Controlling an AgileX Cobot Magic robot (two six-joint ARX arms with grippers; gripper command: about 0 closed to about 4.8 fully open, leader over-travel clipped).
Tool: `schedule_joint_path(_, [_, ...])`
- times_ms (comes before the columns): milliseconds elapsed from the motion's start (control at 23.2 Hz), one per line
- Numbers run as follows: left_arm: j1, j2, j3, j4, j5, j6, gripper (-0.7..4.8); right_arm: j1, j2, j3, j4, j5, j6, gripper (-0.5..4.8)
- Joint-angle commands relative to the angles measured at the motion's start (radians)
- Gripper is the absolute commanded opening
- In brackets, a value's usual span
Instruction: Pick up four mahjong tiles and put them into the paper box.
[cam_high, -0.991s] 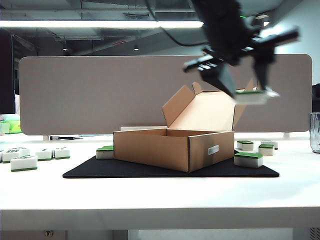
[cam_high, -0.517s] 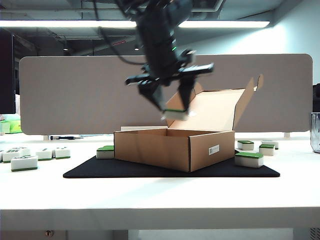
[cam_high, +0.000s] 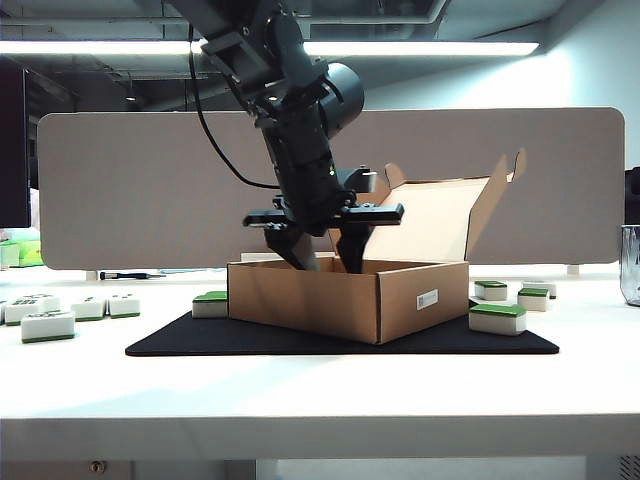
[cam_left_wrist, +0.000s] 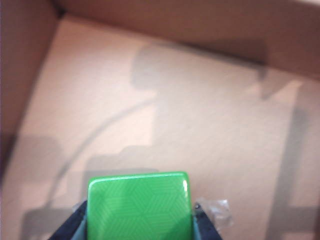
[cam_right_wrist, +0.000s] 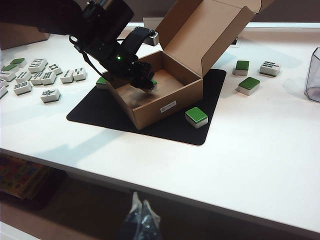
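The brown paper box (cam_high: 350, 300) stands open on a black mat (cam_high: 200, 340), its lid tilted up at the back. My left gripper (cam_high: 322, 262) reaches down inside it, fingertips below the rim. In the left wrist view it (cam_left_wrist: 140, 222) is shut on a mahjong tile (cam_left_wrist: 139, 205), green back facing the camera, just above the bare box floor (cam_left_wrist: 200, 115). From the right wrist view the left gripper (cam_right_wrist: 147, 82) sits over the box (cam_right_wrist: 150, 107). My right gripper (cam_right_wrist: 140, 207) is held well above the table's height, fingers together, holding nothing.
Loose tiles lie right of the box (cam_high: 497, 318) (cam_high: 490, 290) (cam_high: 533, 298), one at its left corner (cam_high: 210, 303), and several at the far left (cam_high: 48, 325) (cam_right_wrist: 40, 75). A clear glass (cam_right_wrist: 312, 75) stands at the right edge. A padded panel closes the back.
The left arm has swung from high on the right, above the lid, leftward and down into the box, carrying the tile. The right arm has not moved.
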Motion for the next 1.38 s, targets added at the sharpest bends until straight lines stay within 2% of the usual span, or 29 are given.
schedule_joint_path(43, [0.000,0.023,0.003,0.037,0.061,0.005,1.81,0.000,-0.012,0.003,0.013,-0.001,-0.002,-0.01])
schedule_joint_path(388, [0.000,0.047,0.003,0.019,0.067,0.011,1.89,0.000,-0.012,0.003,0.014,-0.001,-0.002,-0.01])
schedule_joint_path(431, [0.000,0.047,0.003,0.014,0.067,0.011,2.03,0.000,-0.012,0.003,0.014,-0.001,-0.002,-0.01])
schedule_joint_path(603, [0.000,0.048,0.003,-0.002,0.066,0.011,3.24,0.000,-0.012,0.003,0.014,-0.001,-0.002,-0.01])
schedule_joint_path(905, [0.000,0.042,0.037,-0.044,0.067,0.011,3.25,0.000,-0.012,0.003,0.012,-0.001,-0.002,-0.01])
schedule_joint_path(948, [0.000,0.040,0.086,-0.096,0.067,0.012,3.46,0.000,-0.012,0.003,0.012,-0.001,-0.002,-0.01])
schedule_joint_path(1034, [-0.002,0.040,0.166,-0.157,0.068,0.011,3.46,0.000,-0.012,0.003,0.012,-0.001,-0.002,-0.01])
schedule_joint_path(1121, [-0.014,0.040,0.265,-0.223,0.115,0.011,3.45,0.000,-0.012,0.003,0.013,-0.001,-0.002,-0.01])
schedule_joint_path(1250, [-0.045,0.040,0.325,-0.225,0.179,0.011,3.44,0.000,-0.012,0.003,0.013,-0.001,-0.002,-0.01])
schedule_joint_path(1379, [-0.087,0.040,0.351,-0.194,0.174,0.013,3.44,0.000,-0.012,0.003,0.013,-0.001,-0.002,-0.01])
